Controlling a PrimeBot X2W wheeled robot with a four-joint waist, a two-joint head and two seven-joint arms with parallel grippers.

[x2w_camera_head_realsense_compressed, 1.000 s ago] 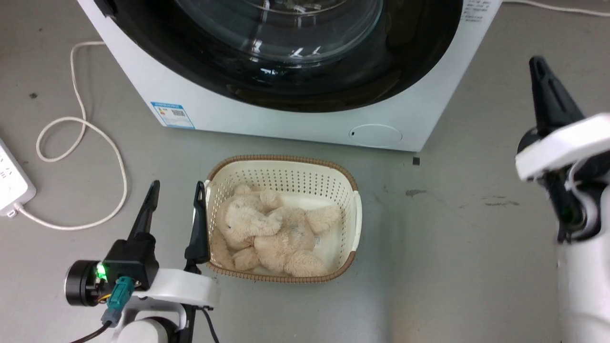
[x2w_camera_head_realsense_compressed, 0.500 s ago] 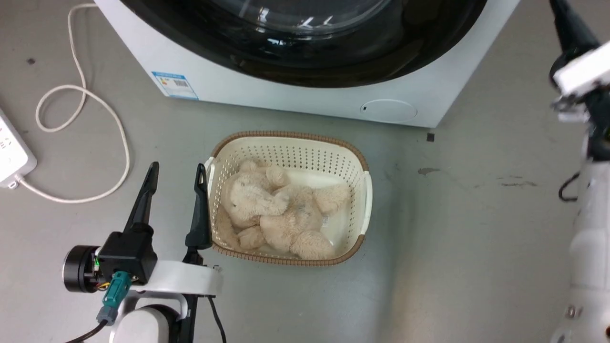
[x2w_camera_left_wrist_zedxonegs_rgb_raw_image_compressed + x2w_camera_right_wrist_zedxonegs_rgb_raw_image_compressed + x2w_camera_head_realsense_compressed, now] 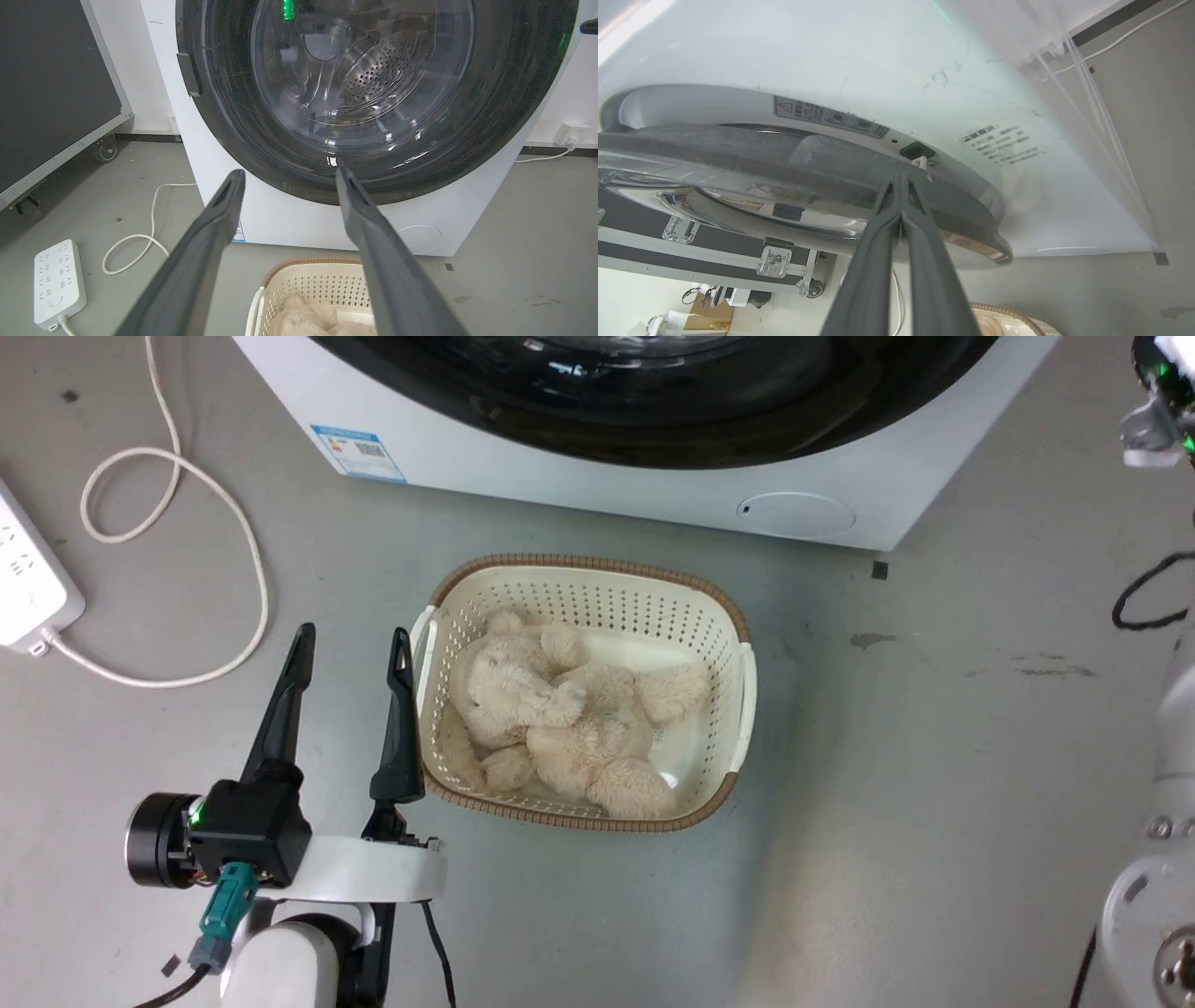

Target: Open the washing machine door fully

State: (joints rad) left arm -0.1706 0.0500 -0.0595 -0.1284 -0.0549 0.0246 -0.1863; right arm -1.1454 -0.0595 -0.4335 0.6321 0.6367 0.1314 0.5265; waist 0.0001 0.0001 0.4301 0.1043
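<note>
The washing machine (image 3: pixel 579 490) is a white box with a blue label (image 3: pixel 359 451) and a small round flap (image 3: pixel 795 513). Its door (image 3: pixel 224 121), a glossy black disc with a clear glass bowl, faces me in the left wrist view. My left gripper (image 3: pixel 289 173) is open, well short of the door and beside the basket; it sits at lower left in the head view (image 3: pixel 350 644). My right gripper (image 3: pixel 901 179) is shut, its tips at the door's grey rim (image 3: pixel 784 158) right by the latch slot (image 3: pixel 917 151). Nothing shows between its fingers.
A cream basket (image 3: pixel 597 574) holding a beige plush toy (image 3: pixel 560 719) stands on the floor before the machine. A white power strip (image 3: pixel 28 588) and its looped cable (image 3: pixel 233 523) lie at left. A black wheeled case (image 3: pixel 46 93) stands left of the machine. My right arm (image 3: pixel 1148 915) runs up the right edge.
The head camera has shifted, so the machine sits higher in view. My right gripper has moved out of the top right corner. The left gripper has stayed open beside the basket.
</note>
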